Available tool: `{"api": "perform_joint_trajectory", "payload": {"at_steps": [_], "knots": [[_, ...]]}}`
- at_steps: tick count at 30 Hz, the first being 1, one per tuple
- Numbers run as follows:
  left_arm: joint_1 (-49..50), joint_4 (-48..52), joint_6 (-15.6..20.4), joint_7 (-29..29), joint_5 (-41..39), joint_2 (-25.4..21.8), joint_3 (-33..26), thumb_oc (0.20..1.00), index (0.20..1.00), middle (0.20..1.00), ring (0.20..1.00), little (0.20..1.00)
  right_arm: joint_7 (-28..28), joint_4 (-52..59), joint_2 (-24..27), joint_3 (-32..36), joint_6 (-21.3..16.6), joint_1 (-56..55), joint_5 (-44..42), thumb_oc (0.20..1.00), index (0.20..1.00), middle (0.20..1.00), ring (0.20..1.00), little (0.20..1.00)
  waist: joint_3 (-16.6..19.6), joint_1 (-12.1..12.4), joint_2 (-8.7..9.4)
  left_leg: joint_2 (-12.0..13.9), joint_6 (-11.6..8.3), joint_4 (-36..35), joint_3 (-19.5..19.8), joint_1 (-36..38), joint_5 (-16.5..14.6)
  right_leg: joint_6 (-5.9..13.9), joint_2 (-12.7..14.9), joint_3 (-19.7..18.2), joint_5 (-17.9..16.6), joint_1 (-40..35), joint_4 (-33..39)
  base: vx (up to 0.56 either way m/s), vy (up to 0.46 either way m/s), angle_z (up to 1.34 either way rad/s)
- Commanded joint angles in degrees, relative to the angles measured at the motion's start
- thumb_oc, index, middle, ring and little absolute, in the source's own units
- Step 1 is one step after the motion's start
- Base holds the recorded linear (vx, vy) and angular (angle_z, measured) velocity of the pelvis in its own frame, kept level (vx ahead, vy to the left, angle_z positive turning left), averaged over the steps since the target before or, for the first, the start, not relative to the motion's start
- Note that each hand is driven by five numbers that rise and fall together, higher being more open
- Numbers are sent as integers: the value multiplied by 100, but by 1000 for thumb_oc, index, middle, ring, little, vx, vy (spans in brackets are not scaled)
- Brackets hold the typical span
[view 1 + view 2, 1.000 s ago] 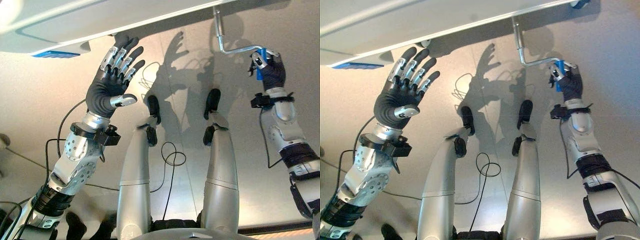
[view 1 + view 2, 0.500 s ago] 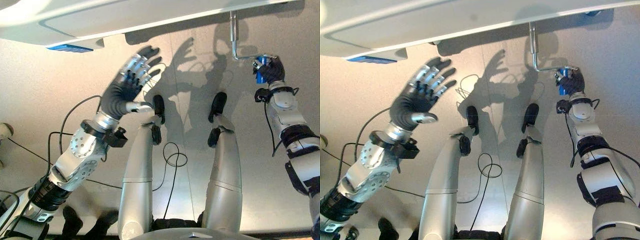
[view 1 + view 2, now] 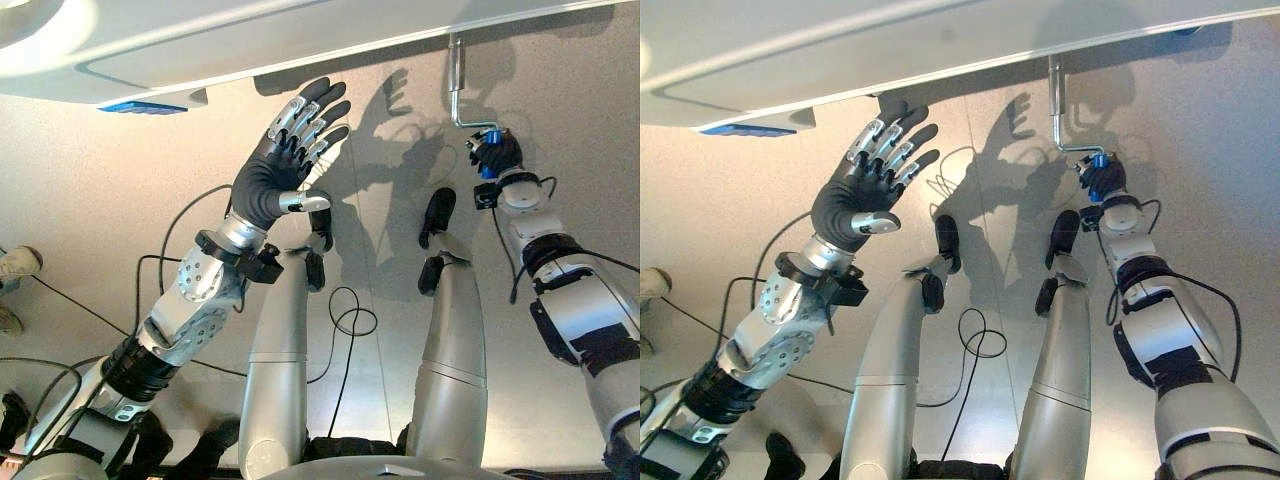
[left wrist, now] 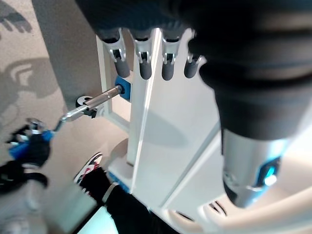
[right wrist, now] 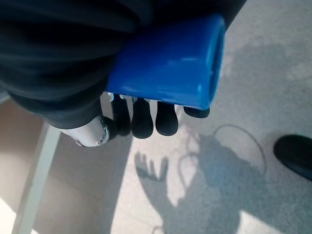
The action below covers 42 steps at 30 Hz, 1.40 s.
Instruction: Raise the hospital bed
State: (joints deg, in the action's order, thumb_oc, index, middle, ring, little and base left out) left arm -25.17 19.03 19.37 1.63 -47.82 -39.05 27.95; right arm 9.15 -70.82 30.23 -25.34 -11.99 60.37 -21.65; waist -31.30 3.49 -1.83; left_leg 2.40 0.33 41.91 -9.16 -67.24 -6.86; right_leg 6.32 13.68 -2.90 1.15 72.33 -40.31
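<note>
hospital bed (image 3: pixel 300 40): white frame and pale footboard panel across the top of the head views, above the floor; a small blue fitting sits on its underside toward the robot's left.

floor (image 3: pixel 100 200): pale, smooth, beneath the bed and both arms.

left hand (image 3: pixel 285 160): raised beneath the bed's edge, palm turned inward, fingers straight and spread, thumb out to the side; holds nothing. whether the fingertips touch the frame cannot be told. its wrist view shows the dark-tipped fingers (image 4: pixel 142 61) extended against the white bed frame.

crank (image 3: pixel 458 90): silver metal rod hanging from the bed's underside on the robot's right, bent sideways at its lower end to a handle. seen also in the left wrist view, running out from a blue socket on the frame.

right hand (image 3: pixel 495 155): at the crank's lower end, fingers curled round the handle.

blue handle (image 5: pixel 165 68): blue plastic grip at the crank's end, enclosed in the right hand, its open end projecting past the fingers.

shoe (image 4: pixel 88 167): a person's, white with red and dark trim, on the floor beside the bed.
</note>
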Motion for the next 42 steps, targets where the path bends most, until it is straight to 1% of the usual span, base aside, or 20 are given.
{"api": "perform_joint_trajectory", "payload": {"at_steps": [1, 6, 11, 12, 13, 14, 18, 19, 21, 23, 24, 25, 26, 27, 29, 31, 32, 35, 40, 42], "knots": [[96, 380, 189, 75, 416, 410, -307, 1000, 1000, 1000, 1000, 1000, -83, -361, -255, -438, 450, -450, 404, 200, 200, 200, 200, 200, 151, -123, -586, -5, -443, -848, 482, -34, 843, -6, -166, 530, -52, -38, -357, 0, 0, 0], [160, 333, 139, 237, 449, 562, -416, 1000, 1000, 1000, 1000, 1000, -106, 68, -829, -626, 471, -526, 549, 200, 200, 200, 200, 200, 151, -160, -533, -7, -439, -851, 476, -47, 859, -18, -171, 520, -73, -44, -317, 0, 0, 0], [169, 310, 127, 280, 425, 575, -435, 1000, 1000, 1000, 1000, 1000, -94, 296, -973, -579, 428, -658, 429, 200, 200, 200, 200, 200, 151, -188, -511, -16, -427, -897, 473, -3, 872, -6, -166, 511, -92, -96, -268, -3, 5, 1], [192, 286, 129, 268, 415, 599, -437, 1000, 1000, 1000, 1000, 1000, -129, 406, -968, -559, 396, -726, 342, 278, 278, 278, 278, 278, 151, -187, -496, -24, -427, -899, 470, 25, 870, 0, -141, 521, -101, -153, -236, 0, 0, 0], [200, 243, 129, 274, 417, 602, -430, 1000, 1000, 1000, 1000, 1000, -125, 439, -958, -531, 384, -747, 283, 906, 906, 906, 906, 906, 151, -187, -491, -27, -428, -906, 469, 42, 872, 3, -133, 526, -107, -175, -221, -28, 13, 3], [209, 160, 136, 297, 439, 611, -415, 1000, 1000, 1000, 1000, 1000, -104, 478, -936, -478, 359, -783, 203, 1000, 1000, 1000, 1000, 1000, 151, -189, -486, -33, -428, -908, 466, 60, 875, 6, -130, 530, -117, -203, -195, 0, 0, 0], [408, -334, 158, 553, 1012, 660, -502, 1000, 1000, 1000, 1000, 1000, -44, 725, -862, -422, 280, -984, 148, 1000, 1000, 1000, 1000, 1000, 151, -176, -472, -23, -426, -960, 476, 179, 879, 20, -114, 547, -132, -352, -110, -24, 9, 2], [520, -1279, 145, 897, 1625, 802, -497, 1000, 1000, 1000, 1000, 1000, -25, 949, -789, -362, 156, -1124, 52, 1000, 1000, 1000, 1000, 1000, 151, -171, -452, -4, -431, -1019, 471, 285, 892, 31, -98, 553, -152, -477, -33, -50, 14, 0], [772, -2459, 33, 1079, 2166, 1020, -560, 1000, 1000, 1000, 1000, 1000, -94, 1163, -688, -333, 45, -1309, -28, 1000, 1000, 1000, 1000, 1000, 151, -155, -429, 9, -431, -1089, 471, 427, 922, 36, -66, 577, -168, -652, 47, -61, 18, -3], [805, -2901, 51, 1101, 2307, 1097, -516, 1000, 1000, 1000, 1000, 1000, -69, 1275, -633, -299, 18, -1375, -42, 1000, 1000, 1000, 1000, 1000, 151, -155, -437, 3, -422, -1148, 469, 544, 928, 39, -66, 583, -176, -766, 105, -37, 21, -3], [903, -4032, -8, 1147, 2796, 1337, -487, 1000, 1000, 1000, 1000, 1000, -43, 1371, -633, -163, -92, -1607, -136, 1000, 1000, 1000, 1000, 1000, 151, -167, -433, -10, -403, -1267, 472, 797, 951, 51, -59, 600, -193, -997, 205, 0, 0, 0], [899, -4050, 5, 1149, 2799, 1346, -477, 1000, 1000, 1000, 1000, 1000, -41, 1376, -629, -160, -91, -1617, -135, 1000, 1000, 1000, 1000, 1000, 151, -165, -437, -10, -403, -1275, 472, 809, 953, 51, -59, 602, -194, -1010, 212, -34, 36, 5], [926, -4508, 25, 1158, 2874, 1483, -510, 1000, 1000, 1000, 1000, 1000, -26, 1432, -634, -96, -133, -1729, -173, 1000, 1000, 1000, 1000, 1000, 151, -175, -426, -27, -386, -1335, 464, 956, 958, 51, -55, 616, -201, -1146, 269, -31, 18, 7], [922, -5601, -72, 1208, 3065, 1822, -515, 1000, 1000, 1000, 1000, 1000, 26, 1382, -692, 57, -216, -1995, -258, 1000, 1000, 1000, 1000, 1000, 151, -198, -403, -52, -365, -1474, 463, 1282, 973, 57, -32, 662, -219, -1501, 422, -29, 16, 7], [917, -5974, -48, 1176, 3134, 1919, -505, 1000, 1000, 1000, 1000, 1000, 34, 1361, -697, 180, -261, -2129, -343, 1000, 1000, 1000, 1000, 1000, 151, -203, -402, -69, -354, -1534, 476, 1445, 970, 56, -16, 688, -218, -1680, 499, -19, 0, 5], [971, -7085, -155, 1033, 2945, 2267, -739, 1000, 1000, 1000, 1000, 1000, 48, 987, -741, 460, -290, -2402, -442, 1000, 1000, 1000, 1000, 1000, 151, -199, -389, -129, -324, -1678, 506, 1931, 947, 61, 44, 780, -223, -2229, 694, -56, -13, 9], [961, -7358, -161, 997, 2962, 2307, -835, 1000, 1000, 1000, 1000, 1000, 64, 868, -714, 600, -302, -2485, -465, 1000, 1000, 1000, 1000, 1000, 151, -193, -404, -142, -286, -1815, 506, 2010, 1143, 6, 51, 840, -422, -2363, 890, -77, -11, 15], [1153, -7930, -239, 863, 2984, 2369, -1135, 1000, 1000, 1000, 1000, 1000, 135, 502, -572, 1089, -304, -2735, -568, 1000, 1000, 1000, 1000, 1000, 151, -181, -422, -165, -279, -1943, 530, 2562, 1096, 11, 108, 939, -445, -2992, 1121, -24, -28, 12], [1317, -8108, -219, 715, 3163, 2320, -1277, 1000, 1000, 1000, 1000, 1000, 235, 348, -443, 1608, -311, -3129, -645, 1000, 1000, 1000, 1000, 1000, 151, -170, -384, -174, -272, -2196, 589, 3414, 1041, 38, 144, 1047, -461, -3877, 1440, -3, -20, 11], [1400, -8173, -207, 644, 3220, 2310, -1334, 1000, 1000, 1000, 1000, 1000, 244, 236, -433, 1827, -300, -3389, -650, 1000, 1000, 1000, 1000, 1000, 289, -160, -343, -174, -278, -2365, 619, 3813, 1025, 53, 148, 1133, -454, -4314, 1652, 60, -63, 2]]}}
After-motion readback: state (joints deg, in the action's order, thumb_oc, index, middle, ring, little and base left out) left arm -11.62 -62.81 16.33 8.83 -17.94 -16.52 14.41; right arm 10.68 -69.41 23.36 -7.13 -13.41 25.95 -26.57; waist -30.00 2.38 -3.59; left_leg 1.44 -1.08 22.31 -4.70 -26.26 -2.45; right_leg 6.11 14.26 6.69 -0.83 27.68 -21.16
